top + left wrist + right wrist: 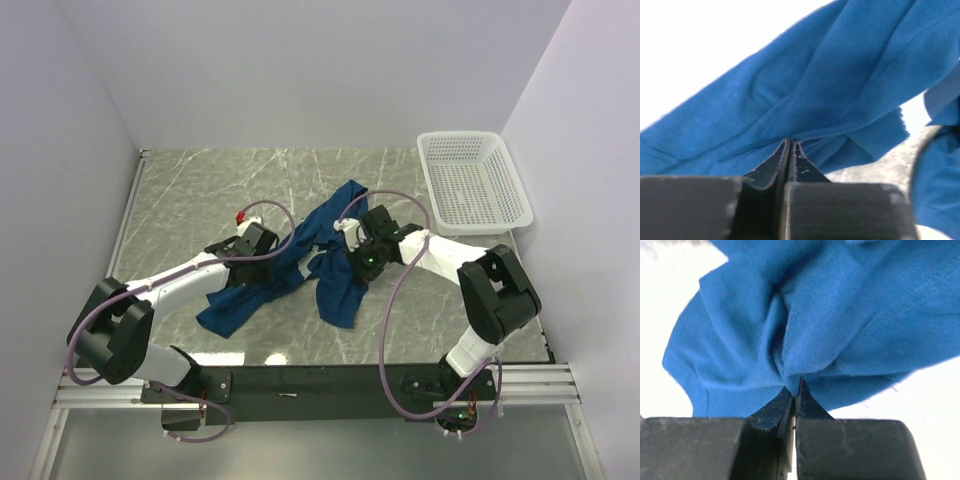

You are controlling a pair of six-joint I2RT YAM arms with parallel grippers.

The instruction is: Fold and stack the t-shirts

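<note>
The left tool and right tool each pinch the soft, crumpled blue t-shirt above the shiny grey surface, with a white mesh basket at its far right corner.

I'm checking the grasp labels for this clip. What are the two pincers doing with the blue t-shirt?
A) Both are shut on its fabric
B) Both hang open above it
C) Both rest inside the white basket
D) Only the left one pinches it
A: in the wrist views the left pincer and the right pincer are each closed, with a fold of the blue t-shirt caught at the tips.
</note>
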